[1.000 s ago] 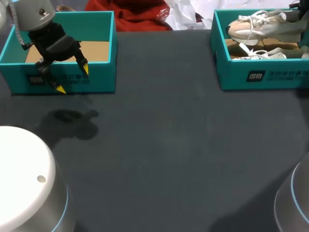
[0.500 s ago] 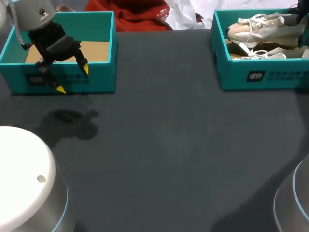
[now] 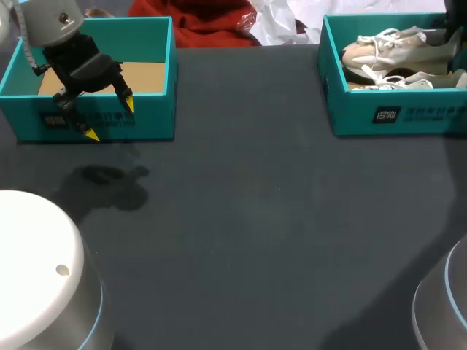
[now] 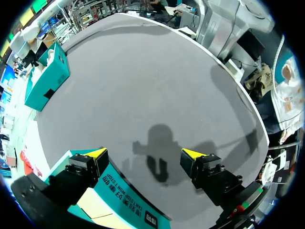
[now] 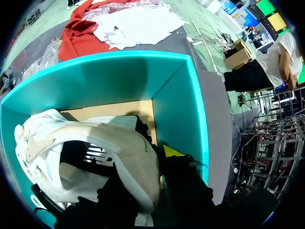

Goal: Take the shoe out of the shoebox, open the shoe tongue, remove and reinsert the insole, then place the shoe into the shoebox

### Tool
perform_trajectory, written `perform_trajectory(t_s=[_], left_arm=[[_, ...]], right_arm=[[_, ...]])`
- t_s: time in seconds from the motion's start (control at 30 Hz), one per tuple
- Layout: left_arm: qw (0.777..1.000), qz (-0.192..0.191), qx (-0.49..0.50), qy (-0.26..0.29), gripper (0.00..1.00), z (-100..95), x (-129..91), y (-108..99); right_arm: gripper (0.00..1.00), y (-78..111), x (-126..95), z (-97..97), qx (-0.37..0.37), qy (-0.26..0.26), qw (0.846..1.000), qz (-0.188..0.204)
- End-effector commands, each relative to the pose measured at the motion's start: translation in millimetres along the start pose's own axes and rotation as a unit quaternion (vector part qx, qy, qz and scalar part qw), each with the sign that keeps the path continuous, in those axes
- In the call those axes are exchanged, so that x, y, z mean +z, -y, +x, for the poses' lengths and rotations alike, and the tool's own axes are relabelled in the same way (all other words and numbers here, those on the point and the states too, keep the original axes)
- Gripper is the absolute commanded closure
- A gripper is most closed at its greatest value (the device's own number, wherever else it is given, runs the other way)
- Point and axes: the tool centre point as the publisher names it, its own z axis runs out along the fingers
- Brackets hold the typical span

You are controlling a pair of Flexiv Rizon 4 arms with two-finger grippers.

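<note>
Shoe and its mate occupy right shoebox; left shoebox shows cardboard.

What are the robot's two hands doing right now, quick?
Left gripper: open, holding nothing.
Right gripper: shut on the shoe, at its heel, inside the box.

The head camera sits high behind the robot and looks down on the dark worktop, far enough off to take in the teal box at its left and the shoebox at its right. The left wrist camera hangs over that teal box's front wall and faces out past the left claw across the same worktop to the shoebox well away. The right wrist camera looks into the shoebox from very near, seemingly almost against the shoe, sharing that box and the red cloth and white plastic behind it with the head view.
</note>
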Motion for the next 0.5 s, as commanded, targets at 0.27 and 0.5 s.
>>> perform_trajectory(t_s=[0.27, 0.5], left_arm=[[1.0, -0.001, 0.0, 0.0, 0.0, 0.0, 0, 0], [1.0, -0.001, 0.0, 0.0, 0.0, 0.0, 0, 0]], right_arm=[[1.0, -4.1, 10, 7.3, -0.004, -0.004, 1.0, 0.012], [1.0, -2.5, 14, 13.2, -0.007, -0.008, 1.0, 0.017]])
